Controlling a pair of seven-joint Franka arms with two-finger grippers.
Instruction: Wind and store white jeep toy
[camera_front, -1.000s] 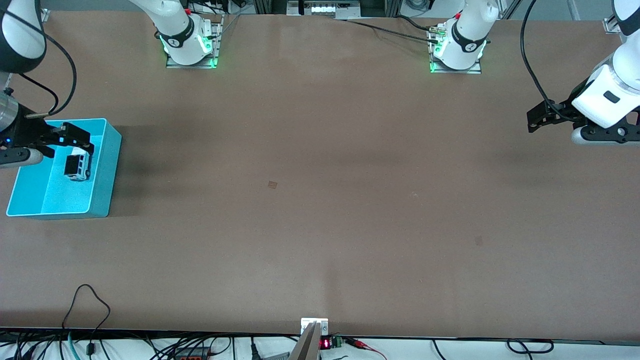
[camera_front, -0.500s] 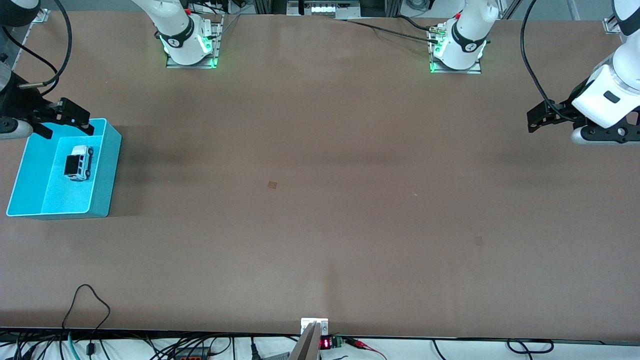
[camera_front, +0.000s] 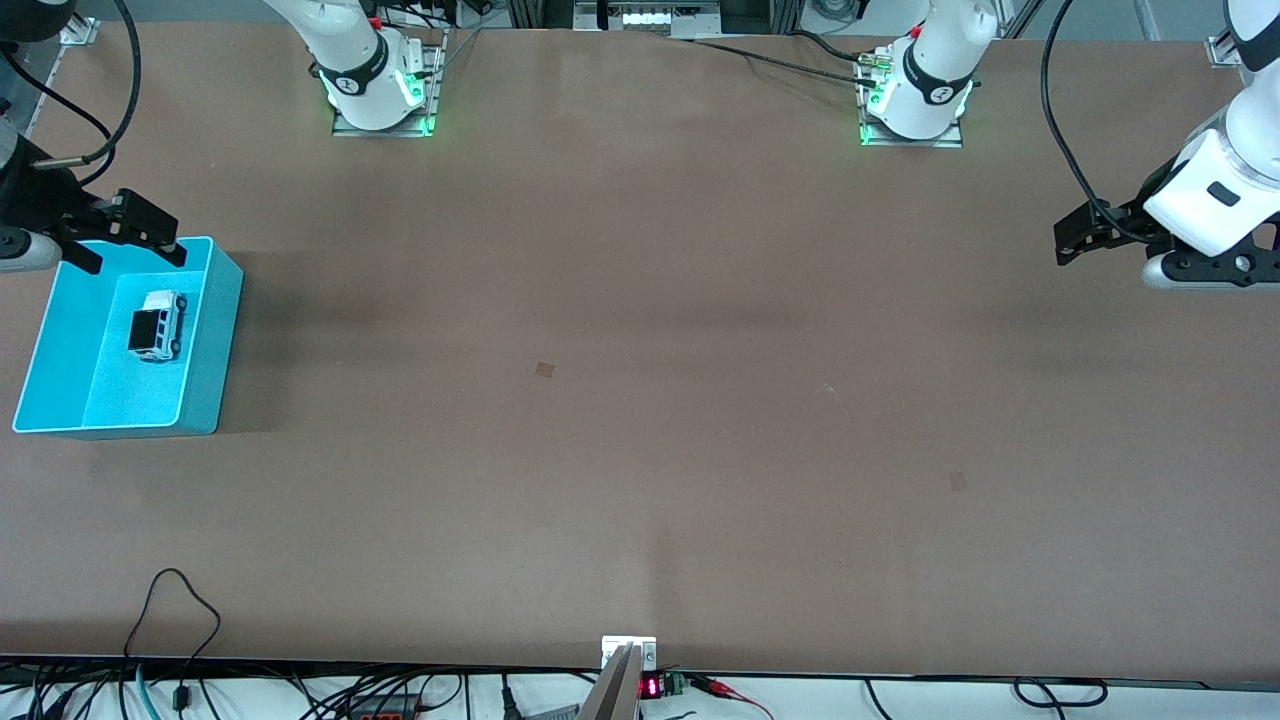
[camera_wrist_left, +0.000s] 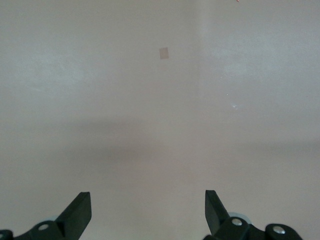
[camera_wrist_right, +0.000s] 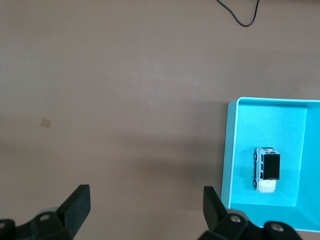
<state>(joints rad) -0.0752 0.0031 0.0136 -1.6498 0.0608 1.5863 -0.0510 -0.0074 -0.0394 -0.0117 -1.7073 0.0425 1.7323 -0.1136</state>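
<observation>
The white jeep toy (camera_front: 157, 325) with a black rear roof lies alone in the blue bin (camera_front: 215, 340) at the right arm's end of the table. It also shows in the right wrist view (camera_wrist_right: 266, 169), inside the bin (camera_wrist_right: 231, 150). My right gripper (camera_front: 130, 243) is open and empty, up above the bin's rim on the side toward the robots' bases. My left gripper (camera_front: 1085, 235) is open and empty, held above the bare table at the left arm's end, where it waits.
The brown table (camera_front: 640, 400) has small patches at its middle (camera_front: 544, 369) and toward the left arm's end (camera_front: 957, 482). Cables (camera_front: 180, 610) run along the edge nearest the front camera.
My right gripper has risen higher above the bin and drawn back toward the robots' bases, leaving the jeep lying in the bin. The left arm has not moved.
</observation>
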